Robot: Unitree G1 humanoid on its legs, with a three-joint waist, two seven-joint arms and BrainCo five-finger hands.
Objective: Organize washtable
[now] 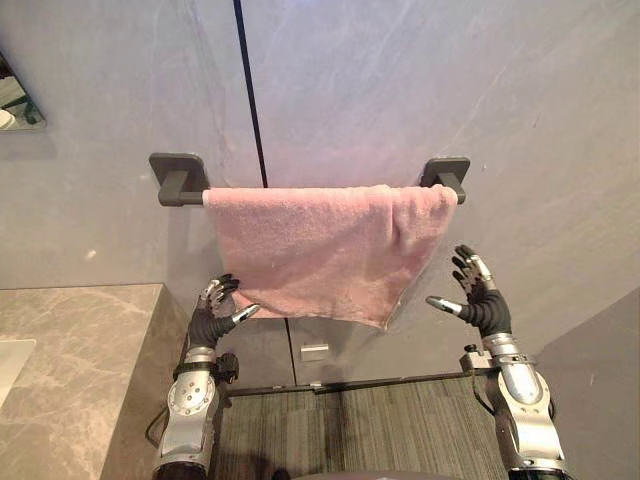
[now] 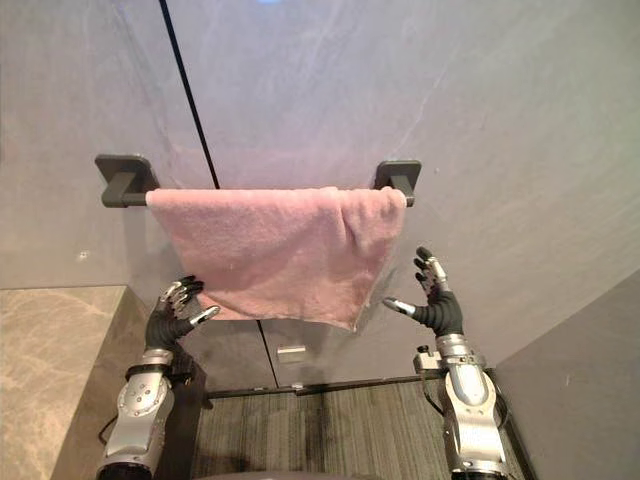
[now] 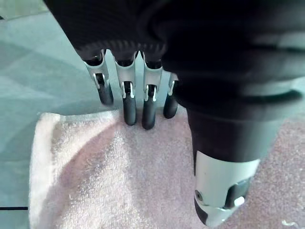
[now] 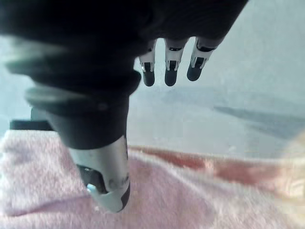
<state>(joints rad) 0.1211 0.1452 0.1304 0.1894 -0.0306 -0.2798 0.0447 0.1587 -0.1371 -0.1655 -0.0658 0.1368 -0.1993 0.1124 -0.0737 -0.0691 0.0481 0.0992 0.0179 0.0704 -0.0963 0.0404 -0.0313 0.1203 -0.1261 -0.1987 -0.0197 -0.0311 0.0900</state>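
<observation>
A pink towel [image 1: 325, 245] hangs over a dark wall-mounted towel bar [image 1: 182, 180], draped unevenly with its lower edge slanting down to the right. My left hand [image 1: 214, 312] is open at the towel's lower left corner, fingers straight and close to the cloth [image 3: 95, 181]. My right hand [image 1: 478, 292] is open just right of the towel's lower right corner, apart from it, thumb pointing toward the cloth. In the right wrist view the right hand's fingers [image 4: 170, 62] are straight, with the towel [image 4: 190, 195] below them.
A grey stone wall [image 1: 400, 90] with a dark vertical seam stands behind the bar. A marble counter [image 1: 80, 360] lies at the lower left. A dark ribbed mat [image 1: 350, 430] covers the floor below. A small wall plate [image 1: 314, 351] sits under the towel.
</observation>
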